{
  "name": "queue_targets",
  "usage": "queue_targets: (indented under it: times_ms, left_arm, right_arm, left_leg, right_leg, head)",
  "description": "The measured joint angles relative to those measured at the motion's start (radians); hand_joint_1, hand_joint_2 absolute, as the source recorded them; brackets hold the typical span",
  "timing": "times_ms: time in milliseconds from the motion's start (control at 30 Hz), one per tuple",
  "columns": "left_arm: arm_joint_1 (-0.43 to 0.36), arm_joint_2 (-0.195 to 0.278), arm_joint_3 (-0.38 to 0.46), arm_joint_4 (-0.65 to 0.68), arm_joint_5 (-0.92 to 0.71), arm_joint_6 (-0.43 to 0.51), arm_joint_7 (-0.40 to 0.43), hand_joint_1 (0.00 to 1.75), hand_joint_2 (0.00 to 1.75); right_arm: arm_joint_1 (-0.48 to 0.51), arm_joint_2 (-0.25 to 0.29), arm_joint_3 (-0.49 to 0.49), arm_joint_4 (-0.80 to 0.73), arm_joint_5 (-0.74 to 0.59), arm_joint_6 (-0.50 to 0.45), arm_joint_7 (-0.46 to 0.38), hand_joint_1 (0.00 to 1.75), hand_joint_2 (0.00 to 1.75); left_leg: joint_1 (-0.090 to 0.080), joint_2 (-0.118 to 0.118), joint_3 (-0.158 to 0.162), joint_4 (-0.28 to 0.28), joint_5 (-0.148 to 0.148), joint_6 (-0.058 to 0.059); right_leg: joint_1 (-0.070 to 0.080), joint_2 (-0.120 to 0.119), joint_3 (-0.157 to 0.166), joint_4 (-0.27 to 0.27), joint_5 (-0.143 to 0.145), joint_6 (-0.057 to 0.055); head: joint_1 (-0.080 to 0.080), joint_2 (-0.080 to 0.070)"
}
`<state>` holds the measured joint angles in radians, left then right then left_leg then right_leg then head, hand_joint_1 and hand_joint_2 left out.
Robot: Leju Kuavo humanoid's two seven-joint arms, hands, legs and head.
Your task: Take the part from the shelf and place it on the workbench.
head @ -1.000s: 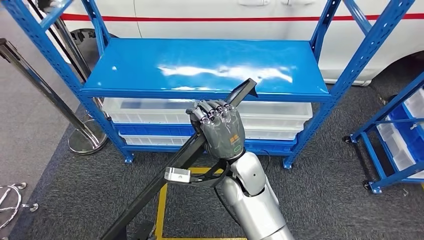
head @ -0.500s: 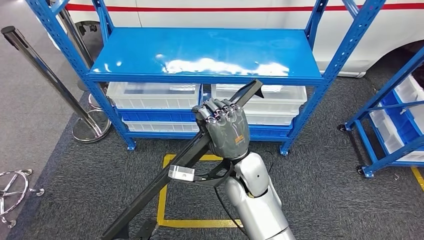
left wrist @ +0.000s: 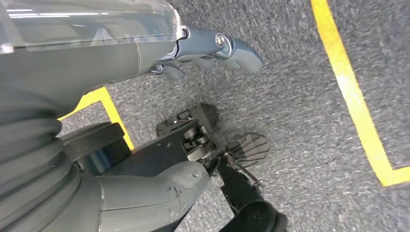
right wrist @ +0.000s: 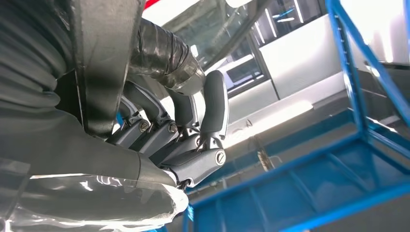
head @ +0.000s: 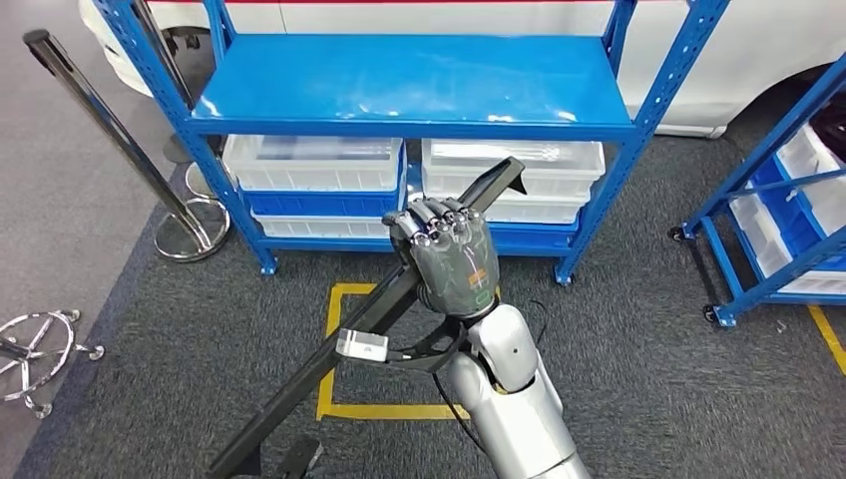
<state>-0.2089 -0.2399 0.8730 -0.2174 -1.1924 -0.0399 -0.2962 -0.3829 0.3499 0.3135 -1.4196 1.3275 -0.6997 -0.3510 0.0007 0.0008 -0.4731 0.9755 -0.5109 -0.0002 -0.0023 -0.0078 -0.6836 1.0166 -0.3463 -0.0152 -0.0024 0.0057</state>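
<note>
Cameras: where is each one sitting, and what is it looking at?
Head view: high on the robot, looking down at the blue shelf and carpet; the silver right arm and right hand grip a long black part.
Left wrist view: behind the left hand, facing down at grey carpet with yellow floor tape.
Right wrist view: behind the right hand, looking up at the blue shelf and a white car.
Shared: head and right wrist views both show the right hand on the black part, plus the shelf.
</note>
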Motion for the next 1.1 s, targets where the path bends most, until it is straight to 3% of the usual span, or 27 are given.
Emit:
queue_targets:
  times_ms: [33,67,100,167,200,233,267,300,333,400,467,533,567,633,700,733,767,800,833,867,933,967,1033,1067,1100]
  left_arm:
    - [0.000,-0.001,0.000,0.000,0.000,0.000,0.000,0.00,1.75]
    - [-0.001,-0.002,-0.001,0.000,0.000,-0.001,0.001,0.00,1.75]
    - [-0.001,-0.003,-0.002,0.000,-0.001,-0.001,0.002,0.00,1.75]
    - [-0.003,-0.004,-0.004,0.000,-0.001,-0.001,0.003,0.00,1.75]
    - [-0.004,-0.005,-0.006,0.000,-0.001,0.000,0.003,0.00,1.75]
    - [-0.004,-0.005,-0.007,0.000,0.000,0.000,0.003,0.00,1.75]
    - [-0.004,-0.005,-0.008,0.000,0.001,0.001,0.003,0.00,1.75]
    - [-0.005,-0.005,-0.008,0.000,0.002,0.001,0.003,0.00,1.75]
    - [-0.005,-0.005,-0.009,0.000,0.002,0.002,0.003,0.00,1.75]
    - [-0.007,-0.006,-0.010,0.000,0.005,0.002,0.003,0.00,1.75]
    - [-0.008,-0.007,-0.010,0.000,0.006,0.002,0.003,0.00,1.75]
    - [-0.008,-0.006,-0.011,0.000,0.007,0.002,0.003,0.00,1.75]
    - [-0.007,-0.006,-0.011,0.000,0.007,0.003,0.003,0.00,1.75]
    - [-0.007,-0.006,-0.010,0.000,0.009,0.004,0.003,0.00,1.75]
    - [-0.007,-0.006,-0.011,0.000,0.010,0.004,0.003,0.00,1.75]
    - [-0.007,-0.005,-0.011,0.000,0.011,0.005,0.003,0.00,1.75]
    - [-0.008,-0.005,-0.011,0.000,0.012,0.005,0.003,0.00,1.75]
    - [-0.008,-0.005,-0.011,0.000,0.014,0.005,0.003,0.00,1.75]
    - [-0.009,-0.005,-0.011,0.000,0.016,0.005,0.003,0.00,1.75]
    - [-0.010,-0.004,-0.011,0.000,0.018,0.005,0.003,0.00,1.75]
    - [-0.014,-0.004,-0.012,0.000,0.019,0.005,0.003,0.00,1.75]
    - [-0.015,-0.004,-0.012,0.000,0.019,0.005,0.003,0.00,1.75]
    - [-0.016,-0.004,-0.012,0.000,0.020,0.005,0.003,0.00,1.75]
    - [-0.017,-0.005,-0.012,0.001,0.020,0.005,0.003,0.00,1.75]
    - [-0.019,-0.005,-0.012,0.001,0.020,0.005,0.003,0.00,1.75]
  right_arm:
    - [0.000,-0.001,0.000,-0.001,0.001,0.000,0.001,1.75,1.75]
    - [0.000,-0.002,-0.001,-0.001,0.003,0.000,0.003,1.75,1.75]
    - [0.000,-0.003,-0.001,-0.002,0.004,0.000,0.004,1.75,1.75]
    - [0.000,-0.005,-0.001,-0.002,0.006,0.000,0.007,1.75,1.75]
    - [0.001,-0.007,-0.001,-0.002,0.006,0.000,0.008,1.75,1.75]
    - [0.001,-0.009,-0.001,-0.002,0.006,0.000,0.009,1.75,1.75]
    - [0.001,-0.010,-0.001,-0.002,0.007,0.000,0.009,1.75,1.75]
    - [0.001,-0.011,-0.001,-0.002,0.007,0.000,0.010,1.75,1.75]
    - [0.000,-0.012,-0.001,-0.002,0.007,0.000,0.010,1.75,1.75]
    - [-0.002,-0.011,0.000,-0.003,0.008,0.000,0.011,1.75,1.75]
    - [-0.004,-0.011,0.001,-0.004,0.009,0.000,0.014,1.75,1.75]
    - [-0.004,-0.011,0.002,-0.004,0.009,0.000,0.016,1.75,1.75]
    - [-0.005,-0.011,0.002,-0.004,0.009,0.000,0.017,1.75,1.75]
    - [-0.007,-0.011,0.005,-0.004,0.009,0.000,0.017,1.75,1.75]
    - [-0.008,-0.011,0.007,-0.004,0.010,0.000,0.018,1.75,1.75]
    - [-0.007,-0.011,0.007,-0.003,0.011,0.000,0.018,1.75,1.75]
    - [-0.007,-0.011,0.007,-0.003,0.013,0.000,0.018,1.75,1.75]
    - [-0.008,-0.011,0.008,-0.003,0.015,0.000,0.019,1.75,1.75]
    - [-0.008,-0.011,0.008,-0.003,0.017,0.000,0.020,1.75,1.75]
    - [-0.009,-0.011,0.008,-0.004,0.018,0.000,0.021,1.75,1.75]
    - [-0.010,-0.011,0.009,-0.004,0.019,0.000,0.022,1.75,1.75]
    - [-0.011,-0.011,0.010,-0.004,0.019,0.000,0.022,1.75,1.75]
    - [-0.013,-0.011,0.011,-0.004,0.019,0.000,0.022,1.75,1.75]
    - [-0.014,-0.012,0.011,-0.004,0.019,0.000,0.023,1.75,1.75]
    - [-0.015,-0.012,0.011,-0.004,0.019,0.000,0.023,1.75,1.75]
  left_leg:
    - [0.002,0.002,-0.008,-0.004,0.013,0.007]
    - [0.004,0.005,-0.015,-0.010,0.025,0.015]
    - [0.006,0.007,-0.026,-0.014,0.037,0.025]
    - [0.005,0.010,-0.050,-0.010,0.057,0.037]
    - [0.004,0.010,-0.064,-0.006,0.066,0.038]
    - [0.003,0.010,-0.079,-0.002,0.073,0.038]
    - [0.003,0.010,-0.093,0.004,0.080,0.037]
    - [0.003,0.010,-0.106,0.011,0.084,0.035]
    - [0.003,0.010,-0.118,0.018,0.088,0.033]
    - [0.000,0.009,-0.135,0.031,0.095,0.026]
    - [0.000,0.010,-0.145,0.035,0.106,0.015]
    - [0.002,0.008,-0.151,0.036,0.112,0.004]
    - [0.002,0.007,-0.157,0.044,0.098,-0.002]
    - [0.004,0.004,-0.182,0.114,0.023,-0.012]
    - [0.009,0.004,-0.212,0.237,-0.059,-0.022]
    - [0.013,0.004,-0.217,0.286,-0.073,-0.027]
    - [0.016,0.004,-0.208,0.306,-0.064,-0.032]
    - [0.019,0.004,-0.185,0.294,-0.036,-0.036]
    - [0.023,0.004,-0.146,0.248,-0.004,-0.039]
    - [0.025,0.003,-0.102,0.183,0.010,-0.043]
    - [0.022,-0.001,-0.030,0.065,-0.001,-0.038]
    - [0.018,-0.003,-0.016,0.037,-0.012,-0.033]
    - [0.016,-0.003,-0.026,0.030,-0.002,-0.014]
    - [0.017,-0.001,-0.036,0.029,0.009,-0.004]
    - [0.018,0.001,-0.050,0.028,0.023,0.007]
  right_leg:
    - [0.000,0.002,-0.004,-0.003,0.000,0.006]
    - [0.000,0.004,-0.012,0.008,-0.019,0.011]
    - [0.000,0.007,-0.024,0.038,-0.056,0.016]
    - [-0.003,0.008,-0.059,0.162,-0.159,0.022]
    - [-0.004,0.008,-0.074,0.230,-0.192,0.024]
    - [-0.004,0.008,-0.078,0.278,-0.202,0.025]
    - [-0.004,0.008,-0.068,0.294,-0.192,0.026]
    - [-0.004,0.008,-0.038,0.271,-0.167,0.024]
    - [-0.004,0.008,0.008,0.216,-0.143,0.020]
    - [0.001,0.008,0.098,0.086,-0.130,0.009]
    - [0.007,0.008,0.130,0.026,-0.139,0.001]
    - [0.006,0.006,0.127,0.011,-0.129,-0.006]
    - [0.002,0.004,0.124,0.003,-0.122,-0.013]
    - [-0.005,-0.001,0.111,-0.012,-0.104,-0.023]
    - [-0.006,-0.002,0.087,-0.010,-0.086,-0.028]
    - [-0.006,-0.003,0.073,-0.007,-0.077,-0.027]
    - [-0.007,-0.004,0.059,-0.002,-0.069,-0.024]
    - [-0.010,-0.005,0.044,0.004,-0.062,-0.021]
    - [-0.012,-0.005,0.030,0.011,-0.056,-0.017]
    - [-0.014,-0.005,0.017,0.018,-0.050,-0.011]
    - [-0.014,-0.005,0.000,0.028,-0.036,0.002]
    - [-0.013,-0.005,-0.003,0.029,-0.026,0.008]
    - [-0.013,-0.005,-0.008,0.023,-0.009,0.020]
    - [-0.014,-0.003,-0.014,0.026,-0.017,0.025]
    - [-0.015,-0.001,-0.024,0.046,-0.048,0.029]
  head:
    - [0.000,0.000]
    - [0.000,0.000]
    - [0.000,0.000]
    - [0.001,0.000]
    - [0.001,0.000]
    - [0.001,0.000]
    - [0.001,0.000]
    - [0.001,0.000]
    - [0.001,0.000]
    - [0.001,0.000]
    - [0.001,0.000]
    - [0.001,0.000]
    - [0.000,0.000]
    - [0.000,0.000]
    - [0.000,0.000]
    - [0.000,0.000]
    - [0.000,0.000]
    - [0.000,0.000]
    - [-0.001,0.000]
    - [-0.001,0.000]
    - [-0.001,0.000]
    - [-0.001,0.000]
    - [0.000,0.000]
    - [0.000,0.000]
    - [0.000,0.000]
